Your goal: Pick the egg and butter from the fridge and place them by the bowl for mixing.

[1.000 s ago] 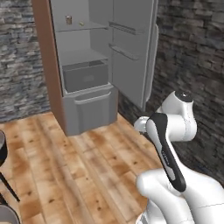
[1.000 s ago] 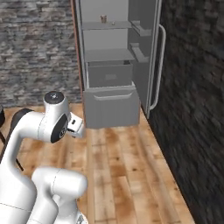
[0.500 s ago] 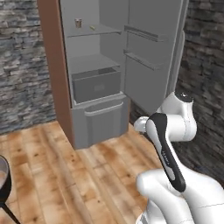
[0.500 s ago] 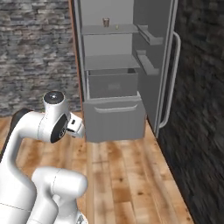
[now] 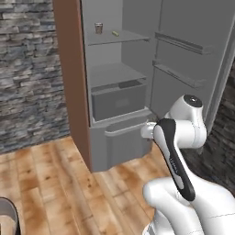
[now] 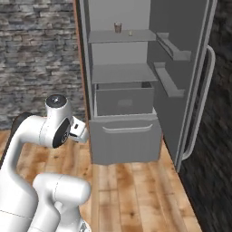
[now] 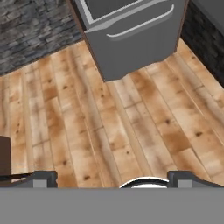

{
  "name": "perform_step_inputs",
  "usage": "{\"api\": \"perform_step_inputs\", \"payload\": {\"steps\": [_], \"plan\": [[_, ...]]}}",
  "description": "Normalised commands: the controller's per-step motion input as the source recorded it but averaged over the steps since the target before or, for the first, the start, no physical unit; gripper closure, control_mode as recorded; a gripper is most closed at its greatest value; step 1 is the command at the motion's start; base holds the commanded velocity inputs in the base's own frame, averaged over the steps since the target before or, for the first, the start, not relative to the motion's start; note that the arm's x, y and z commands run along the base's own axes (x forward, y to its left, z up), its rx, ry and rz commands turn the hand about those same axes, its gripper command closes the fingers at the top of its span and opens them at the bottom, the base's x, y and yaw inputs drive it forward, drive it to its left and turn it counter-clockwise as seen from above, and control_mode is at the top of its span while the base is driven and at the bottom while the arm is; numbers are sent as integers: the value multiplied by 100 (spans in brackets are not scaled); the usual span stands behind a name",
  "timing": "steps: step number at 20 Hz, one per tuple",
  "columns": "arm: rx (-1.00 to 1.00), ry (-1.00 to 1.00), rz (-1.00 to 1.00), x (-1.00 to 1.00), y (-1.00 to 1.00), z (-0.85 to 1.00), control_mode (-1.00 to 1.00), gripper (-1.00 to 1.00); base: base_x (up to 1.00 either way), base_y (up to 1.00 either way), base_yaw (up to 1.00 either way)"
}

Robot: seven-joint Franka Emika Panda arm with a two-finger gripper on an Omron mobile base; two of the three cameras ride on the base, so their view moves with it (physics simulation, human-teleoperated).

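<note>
The fridge [image 5: 112,73] stands open in front of me, grey with a brown wooden side panel [image 5: 71,78]. On its top shelf the pale butter stick [image 5: 115,33] lies just right of a brown cup [image 5: 98,28]; the right base view shows the butter [image 6: 130,32] and cup [image 6: 118,27] too. The egg is out of view. My gripper [image 7: 113,178] hangs open over the wooden floor, short of the fridge's lower drawer front [image 7: 131,35], with nothing between its fingertips [image 7: 43,178]. The arm is folded, the hand low beside the elbow [image 6: 79,131].
The fridge door [image 6: 190,68] swings out to the right with two door racks. A dark grey drawer box [image 5: 118,98] sits under the middle shelf. Stone wall [image 5: 27,69] lies to the left. A dark round object [image 5: 7,218] shows at the lower left floor edge.
The whole scene has grown and shifted as the base drove closer to the fridge. The arm keeps its folded pose.
</note>
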Motion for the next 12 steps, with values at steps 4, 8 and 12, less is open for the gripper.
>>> {"api": "perform_step_inputs", "payload": {"steps": [4, 8, 12], "plan": [[0, 0, 0, 0, 0, 0, 100, -100, 88, -8, 2], [0, 0, 0, 0, 0, 0, 100, -100, 87, -10, 2], [0, 0, 0, 0, 0, 0, 100, -100, 86, -12, 6]]}}
